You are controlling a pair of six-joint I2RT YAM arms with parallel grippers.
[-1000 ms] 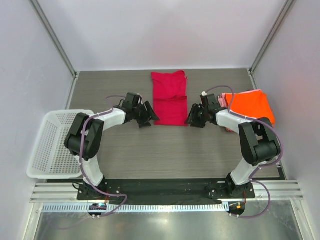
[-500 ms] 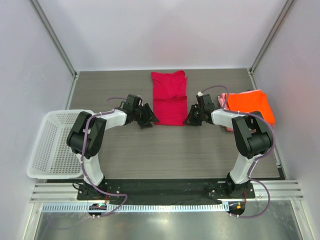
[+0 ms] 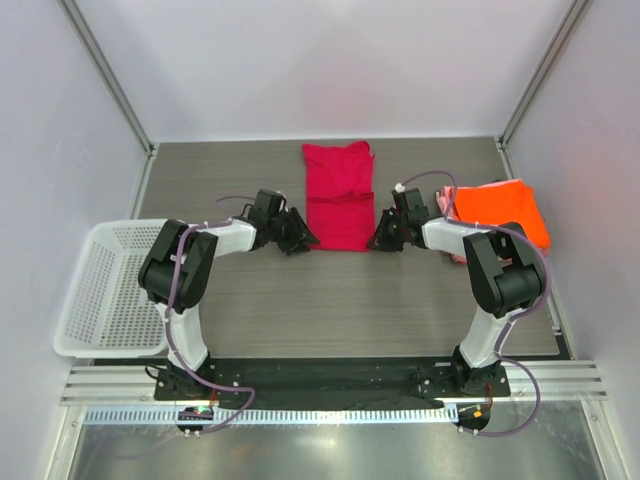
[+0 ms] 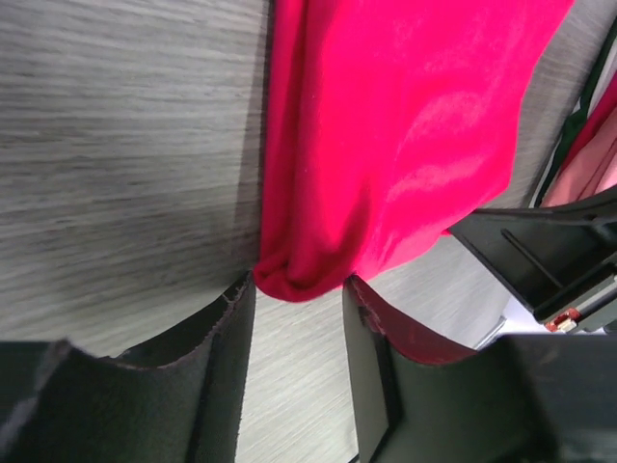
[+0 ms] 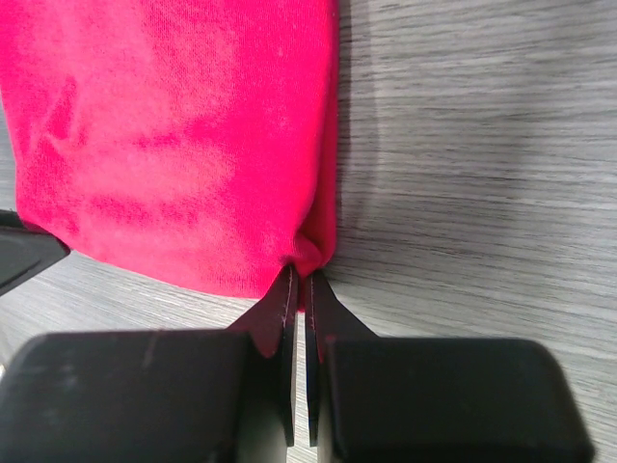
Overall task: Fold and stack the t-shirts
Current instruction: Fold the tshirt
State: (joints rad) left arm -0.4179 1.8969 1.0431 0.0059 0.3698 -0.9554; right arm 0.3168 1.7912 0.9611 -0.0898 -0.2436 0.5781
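The crimson-magenta t-shirt (image 3: 338, 195) lies folded in a long strip at the table's middle back. My left gripper (image 3: 303, 238) is at its near left corner. In the left wrist view the jaws (image 4: 297, 289) stand open with the shirt's corner (image 4: 386, 145) just between the tips. My right gripper (image 3: 378, 240) is at the near right corner. In the right wrist view it (image 5: 301, 280) is shut on the shirt's corner (image 5: 193, 145). The bright orange t-shirt (image 3: 500, 210) lies at the right on the pale pink one (image 3: 450, 205), of which only an edge shows.
A white mesh basket (image 3: 100, 290) stands at the table's left edge. Grey walls and metal posts close the back and sides. My right gripper's black body (image 4: 549, 260) shows in the left wrist view beyond the shirt.
My right gripper has moved a little left onto the shirt's near right corner. My left gripper has edged right to the near left corner. The shirts have not moved.
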